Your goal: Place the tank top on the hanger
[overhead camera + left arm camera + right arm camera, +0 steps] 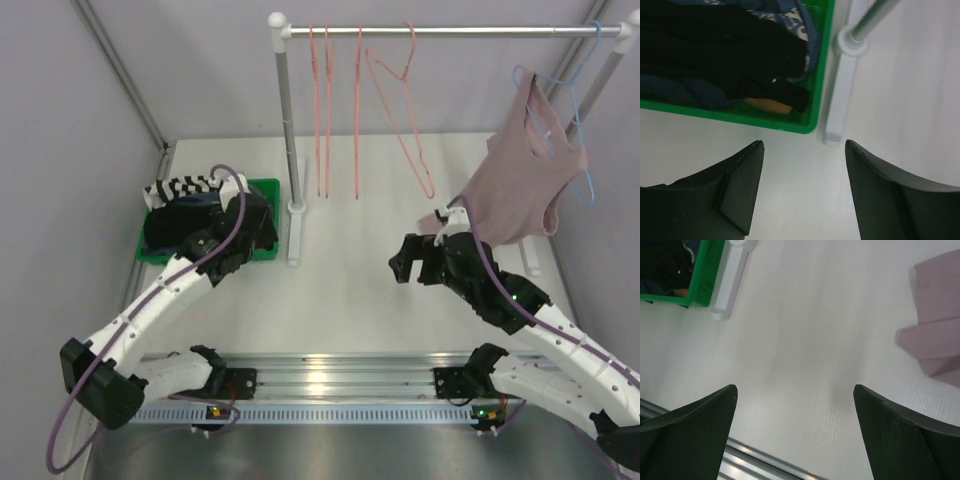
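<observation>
Left gripper (804, 146), jaws wide and empty, hovers just short of the plain black soft-fabric tank top (725, 55) heaped in the green plastic bin (765, 121) ahead, apparently poised to pick. Right gripper (794, 390), likewise wide, idles, the thin salmon-pink wire hanger (357, 120) hanging well beyond it.

Bright, even, diffuse light leaves only faint shadows. Glare streaks the metal rail (330, 385) behind the right gripper, whose dark fingers (740, 190) show little detail.
</observation>
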